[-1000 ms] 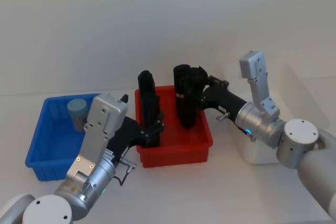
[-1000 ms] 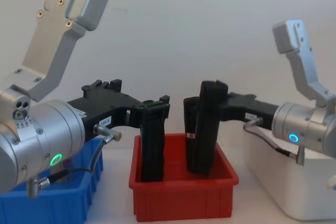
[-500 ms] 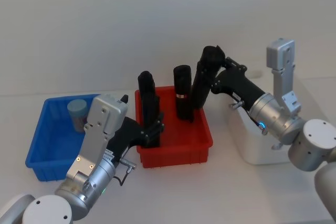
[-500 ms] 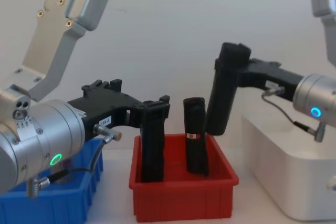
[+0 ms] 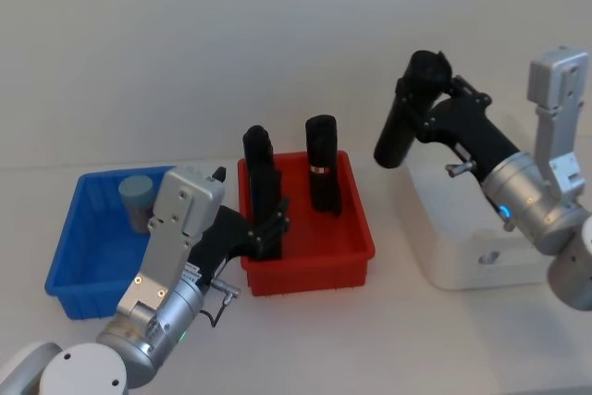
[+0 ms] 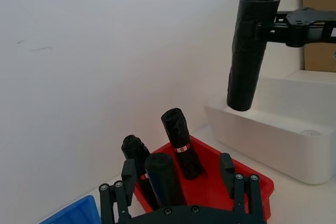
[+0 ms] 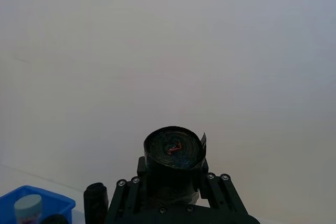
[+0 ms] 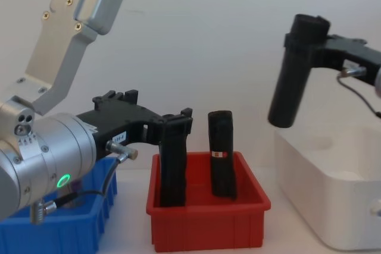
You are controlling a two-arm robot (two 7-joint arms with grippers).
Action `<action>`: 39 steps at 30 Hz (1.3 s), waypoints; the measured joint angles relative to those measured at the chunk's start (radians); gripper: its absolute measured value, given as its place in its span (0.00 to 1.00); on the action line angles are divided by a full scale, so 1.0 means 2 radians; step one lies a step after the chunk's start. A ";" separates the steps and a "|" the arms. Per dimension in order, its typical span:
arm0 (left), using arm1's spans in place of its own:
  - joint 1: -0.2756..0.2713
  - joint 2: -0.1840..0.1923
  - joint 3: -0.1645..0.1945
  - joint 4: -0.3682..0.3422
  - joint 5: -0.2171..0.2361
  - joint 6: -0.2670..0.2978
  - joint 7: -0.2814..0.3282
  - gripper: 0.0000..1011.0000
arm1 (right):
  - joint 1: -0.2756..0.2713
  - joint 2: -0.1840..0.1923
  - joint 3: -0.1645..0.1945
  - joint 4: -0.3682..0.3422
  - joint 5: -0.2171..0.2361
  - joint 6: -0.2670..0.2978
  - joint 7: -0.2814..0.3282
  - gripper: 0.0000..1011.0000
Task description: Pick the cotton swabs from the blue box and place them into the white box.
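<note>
One cotton swab jar [image 5: 137, 199] with a light blue lid stands in the far corner of the blue box [image 5: 69, 265], and it also appears as the jar [image 7: 27, 205] in the right wrist view. My right gripper [image 5: 435, 99] is shut on a tall black roll [image 5: 407, 117] and holds it in the air over the near-left edge of the white box [image 5: 462, 247]. My left gripper [image 5: 270, 219] reaches into the red bin [image 5: 310, 261], open, with its fingers [image 6: 227, 167] on either side of another black roll [image 6: 163, 177].
A third black roll [image 5: 322, 164] with a small red-and-white label stands upright at the back of the red bin. The red bin sits between the blue box and the white box. Bare table lies in front of all three.
My right gripper has lifted its black roll out of the red bin and carried it up and right, to the white box's edge. The left arm has not moved.
</note>
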 joint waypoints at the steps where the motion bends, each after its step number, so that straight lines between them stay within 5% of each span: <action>1: 0.000 0.000 0.000 0.000 0.000 0.000 0.000 0.99 | -0.006 0.004 0.002 -0.013 -0.001 0.007 -0.008 0.51; 15: 0.000 0.000 0.000 0.000 0.000 0.000 0.000 0.99 | -0.052 0.033 0.024 -0.086 -0.004 0.052 -0.056 0.51; 28: 0.000 0.000 0.000 0.000 0.000 0.000 0.000 0.99 | -0.064 0.042 0.032 -0.090 -0.003 0.070 -0.069 0.51; 39: 0.000 0.000 0.000 0.000 0.000 0.000 0.000 0.99 | -0.061 0.041 0.031 -0.072 -0.003 0.072 -0.069 0.79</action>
